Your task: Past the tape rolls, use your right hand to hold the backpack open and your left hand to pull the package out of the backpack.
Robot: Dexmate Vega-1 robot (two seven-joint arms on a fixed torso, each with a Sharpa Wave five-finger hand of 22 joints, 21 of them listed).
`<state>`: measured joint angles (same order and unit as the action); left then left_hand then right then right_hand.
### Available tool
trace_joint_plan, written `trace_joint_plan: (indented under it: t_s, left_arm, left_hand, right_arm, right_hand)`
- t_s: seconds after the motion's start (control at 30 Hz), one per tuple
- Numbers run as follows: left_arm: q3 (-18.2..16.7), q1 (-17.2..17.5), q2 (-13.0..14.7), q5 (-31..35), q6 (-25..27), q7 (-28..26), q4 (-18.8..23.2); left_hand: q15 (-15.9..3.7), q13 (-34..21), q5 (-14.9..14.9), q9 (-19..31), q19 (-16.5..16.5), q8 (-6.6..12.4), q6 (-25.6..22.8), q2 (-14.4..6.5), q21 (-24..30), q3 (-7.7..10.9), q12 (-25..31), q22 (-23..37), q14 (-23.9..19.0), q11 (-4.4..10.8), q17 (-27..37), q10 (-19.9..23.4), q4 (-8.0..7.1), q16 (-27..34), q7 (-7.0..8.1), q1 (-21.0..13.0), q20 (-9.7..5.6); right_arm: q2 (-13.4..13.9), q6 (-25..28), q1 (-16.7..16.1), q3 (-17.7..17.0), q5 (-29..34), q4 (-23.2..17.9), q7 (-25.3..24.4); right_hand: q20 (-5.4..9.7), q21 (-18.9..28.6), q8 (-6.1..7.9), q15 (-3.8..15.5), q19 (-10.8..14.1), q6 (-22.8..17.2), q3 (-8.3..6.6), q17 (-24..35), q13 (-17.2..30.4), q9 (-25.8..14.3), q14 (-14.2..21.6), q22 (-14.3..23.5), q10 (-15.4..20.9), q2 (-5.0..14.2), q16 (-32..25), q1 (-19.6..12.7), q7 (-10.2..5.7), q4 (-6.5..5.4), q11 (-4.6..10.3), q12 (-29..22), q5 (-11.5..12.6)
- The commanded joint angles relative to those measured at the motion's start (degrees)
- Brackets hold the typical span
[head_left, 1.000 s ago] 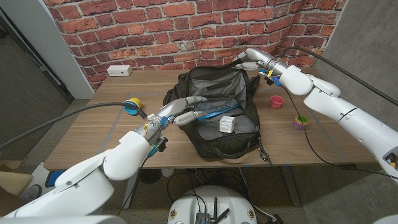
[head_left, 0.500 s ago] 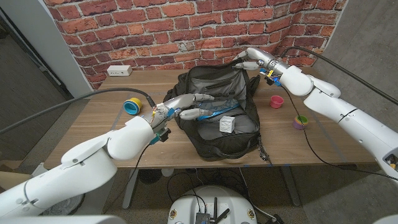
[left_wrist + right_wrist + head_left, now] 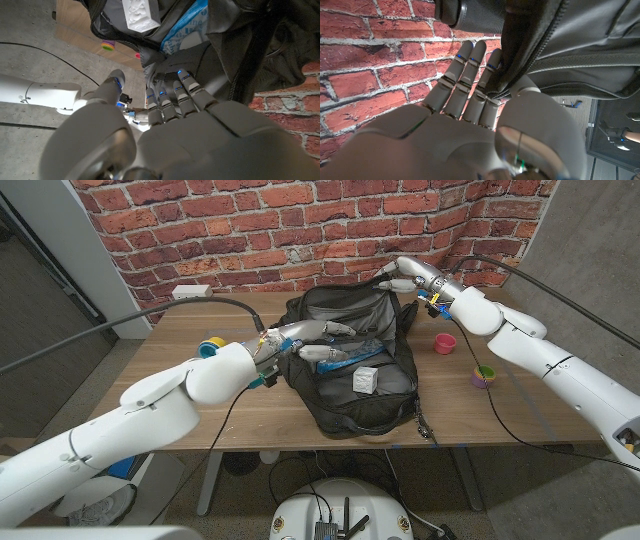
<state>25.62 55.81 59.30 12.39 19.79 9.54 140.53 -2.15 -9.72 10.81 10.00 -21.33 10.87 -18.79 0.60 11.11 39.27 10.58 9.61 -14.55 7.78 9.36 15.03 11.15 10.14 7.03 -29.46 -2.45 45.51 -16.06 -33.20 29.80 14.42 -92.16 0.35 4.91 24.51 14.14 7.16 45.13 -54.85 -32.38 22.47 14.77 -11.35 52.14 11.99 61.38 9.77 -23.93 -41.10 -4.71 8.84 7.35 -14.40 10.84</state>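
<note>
The backpack lies open on the wooden surface, close in front of the brick wall. The right hand grasps the raised flap at the backpack's far edge, and the right wrist view shows fabric pinched between thumb and fingers, so the mouth is held wide. The left hand reaches into the opening with its fingers spread and nothing between them; it is released, just beside the blue-printed package, which lies inside the backpack next to a small white box.

The risks, as I judge them: the package looks thin and slippery, so a shallow pinch could slide off it. The spread fingers could instead catch the dark lining or nudge the white box. A hard pull might drag the whole backpack across the surface toward the left arm and tug the flap out of the right hand's narrow hold, letting the mouth fall over the package.
</note>
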Motion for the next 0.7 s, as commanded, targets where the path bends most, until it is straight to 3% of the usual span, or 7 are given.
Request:
trace_joint_plan:
  t_s: [0.03,0.7]
  left_arm:
    - [6.4,-11.6,-3.0,0.9,-4.7,9.6,-6.0]
    - [11.6,-22.1,-6.8,1.5,-5.4,22.0,-10.4]
  left_hand:
    - [-6.26,-0.2,0.4,0.1,-0.7,0.12,0.4,0.3,0.1,-0.27,-0.1,0.0,0.1,0.07,0.1,-0.1,0.1,-0.2,0.06,-1.0,-5.51]
    - [-6.39,-0.3,0.3,0.2,-1.4,-0.21,2.8,3.0,0.0,-1.57,-0.1,0.0,0.3,0.56,0.1,-0.8,-0.05,-0.2,0.07,-3.9,-5.4]
  right_arm:
    - [-0.1,-1.2,-0.1,-0.4,-0.2,0.1,-0.7]
    - [-1.0,-1.5,0.6,-0.1,0.2,1.0,-1.0]
  right_hand:
    - [7.44,0.3,0.02,5.13,-0.2,-0.6,-0.37,0.3,0.3,-0.3,0.6,0.2,0.1,0.73,0.1,-0.4,-0.33,-0.1,0.17,0.1,0.2]
    - [7.42,0.7,-0.28,5.14,-0.5,-0.7,-0.46,0.5,0.4,-0.3,0.5,0.1,0.0,0.73,0.3,-0.5,-0.29,-0.07,0.17,0.3,0.2]
